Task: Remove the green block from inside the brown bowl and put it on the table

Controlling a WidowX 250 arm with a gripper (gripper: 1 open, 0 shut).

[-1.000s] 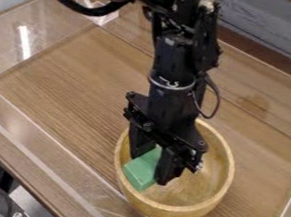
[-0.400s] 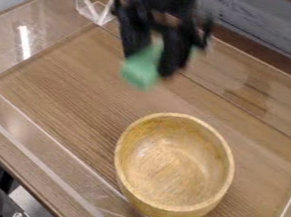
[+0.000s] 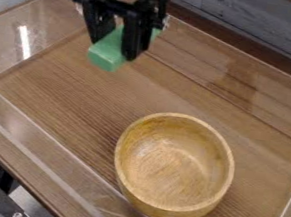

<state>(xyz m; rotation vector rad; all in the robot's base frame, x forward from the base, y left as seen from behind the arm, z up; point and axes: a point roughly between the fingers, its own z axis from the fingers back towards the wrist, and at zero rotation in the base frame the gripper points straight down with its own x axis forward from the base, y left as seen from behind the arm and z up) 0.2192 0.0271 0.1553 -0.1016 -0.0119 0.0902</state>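
Observation:
The green block hangs in the air above the table, at the upper left of the camera view. My gripper is shut on the green block, its black fingers clamping the block's upper part from both sides. The brown bowl sits at the lower right on the table, its inside bare. Block and gripper are well to the left of and behind the bowl, apart from it.
Clear acrylic walls run along the table's edges at the left, front and back. A grey plank wall stands behind the table.
The gripper has lifted the green block out of the brown bowl and carried it up and to the left. The bowl has stayed in place.

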